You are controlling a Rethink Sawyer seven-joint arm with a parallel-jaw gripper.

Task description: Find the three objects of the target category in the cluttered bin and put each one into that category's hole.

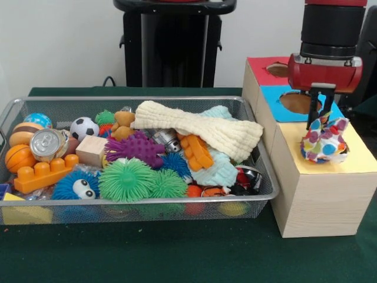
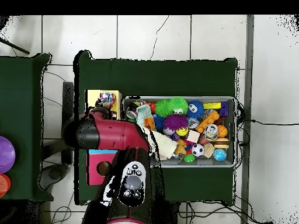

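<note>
Polka-dot cloth (image 1: 324, 141) hangs bunched from the end effector (image 1: 318, 115), whose two dark fingers are clenched on its top, over the yellow top of the wooden box (image 1: 321, 194); its lower edge seems to touch or nearly touch that surface. The cloth hides the hole in the yellow section in the front view, so letting go here would probably leave the cloth inside rather than lying on the lid. The grip looks thin, on a pinch of fabric only, and a swing could shake it loose.

Two holes show in the box top, one in the blue panel (image 1: 297, 103) and one in the red panel (image 1: 277, 69). In the wire bin (image 1: 141, 209) two more cloths remain on view: a cream towel (image 1: 197, 130) draped across the heap and a pale blue cloth (image 1: 218, 171) under it. Also there: three green spiky balls (image 1: 126, 180), one purple spiky ball (image 1: 135, 147), one can (image 1: 47, 143), one soccer ball (image 1: 84, 128). Dragging the towel could spill toys onto the tabletop (image 1: 147, 250).
</note>
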